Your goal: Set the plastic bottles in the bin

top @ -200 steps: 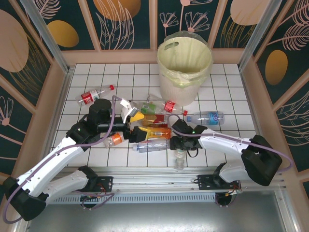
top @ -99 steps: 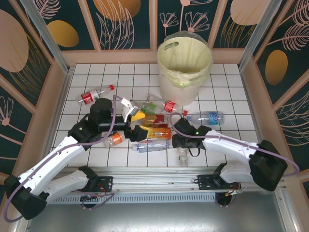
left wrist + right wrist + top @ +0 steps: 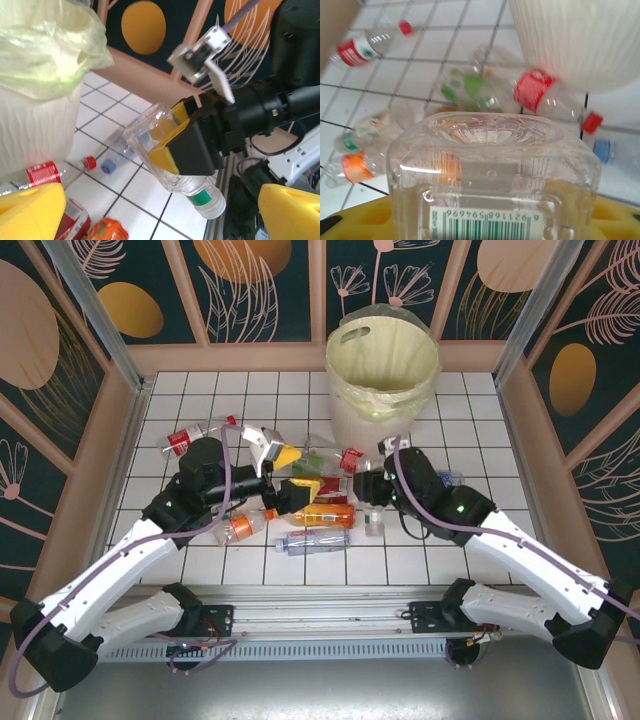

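Bottles lie scattered on a white tiled counter (image 3: 200, 390) walled by wood frames and dark panels printed with orange discs and pale leaves. Far left, a clear red-labelled bottle (image 3: 185, 437) with a red cap lies on its side, partly behind the left arm. Just right of it the left tool (image 3: 295, 468) hangs over the heap with its yellow pads (image 3: 30, 210) spread wide, holding nothing. Below it lie a small orange-capped bottle (image 3: 240, 530), an orange bottle (image 3: 322, 515) and a clear blue-labelled bottle (image 3: 312, 540), close together on their sides. A green-labelled bottle (image 3: 315, 462) and a red-banded bottle (image 3: 350, 458) lie behind them, crowding the ground between the two tools. Right of the heap, the right tool (image 3: 368, 492) pinches a clear bottle (image 3: 374, 520) between its yellow pads: squarish with rounded corners, green-banded near the neck, tilted neck-down, its dimpled base and barcode facing the wrist camera. Behind it stands the bin (image 3: 350, 420), a round white ribbed bucket lined with a crinkled pale yellow-green bag (image 3: 385, 360), near the red-banded bottle. Farthest right, a blue-capped bottle (image 3: 116, 154) lies on the tiles, partly hidden by the right arm
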Controlling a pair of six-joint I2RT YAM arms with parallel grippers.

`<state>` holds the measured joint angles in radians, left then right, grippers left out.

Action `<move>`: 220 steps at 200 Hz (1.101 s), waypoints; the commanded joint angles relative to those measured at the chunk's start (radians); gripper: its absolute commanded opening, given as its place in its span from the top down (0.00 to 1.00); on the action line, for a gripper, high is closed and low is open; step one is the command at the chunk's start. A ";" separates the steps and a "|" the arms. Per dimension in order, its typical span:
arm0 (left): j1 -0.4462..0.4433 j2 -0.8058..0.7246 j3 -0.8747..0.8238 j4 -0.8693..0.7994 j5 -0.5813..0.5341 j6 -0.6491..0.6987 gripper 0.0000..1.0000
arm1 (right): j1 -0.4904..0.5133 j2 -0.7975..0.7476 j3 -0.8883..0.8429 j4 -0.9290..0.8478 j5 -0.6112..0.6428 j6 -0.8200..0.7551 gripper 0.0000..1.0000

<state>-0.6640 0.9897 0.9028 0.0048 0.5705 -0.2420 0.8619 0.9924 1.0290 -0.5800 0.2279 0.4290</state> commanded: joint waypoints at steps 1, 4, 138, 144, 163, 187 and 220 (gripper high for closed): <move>-0.002 0.037 0.063 0.083 -0.012 -0.013 0.01 | -0.004 0.013 0.113 0.023 0.047 -0.123 0.43; -0.003 0.044 0.064 0.074 -0.012 -0.008 0.01 | -0.004 0.017 0.127 0.025 0.050 -0.134 0.43; -0.003 0.054 0.081 0.090 -0.033 0.025 0.01 | -0.309 0.308 0.597 0.286 -0.022 -0.414 0.43; -0.003 0.054 0.081 0.088 -0.034 0.026 0.01 | -0.323 0.329 0.617 0.295 -0.027 -0.413 0.44; -0.003 0.053 0.077 0.081 -0.033 0.029 0.02 | -0.379 0.398 0.680 0.309 -0.028 -0.418 0.43; -0.003 0.058 0.076 0.082 -0.034 0.028 0.02 | -0.429 0.487 0.758 0.316 -0.017 -0.421 0.43; -0.003 0.071 0.077 0.070 -0.035 0.038 0.01 | -0.491 0.607 0.858 0.284 0.025 -0.420 0.45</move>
<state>-0.6640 1.0595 0.9783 0.0639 0.5400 -0.2337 0.4095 1.5406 1.8076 -0.3134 0.2199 0.0265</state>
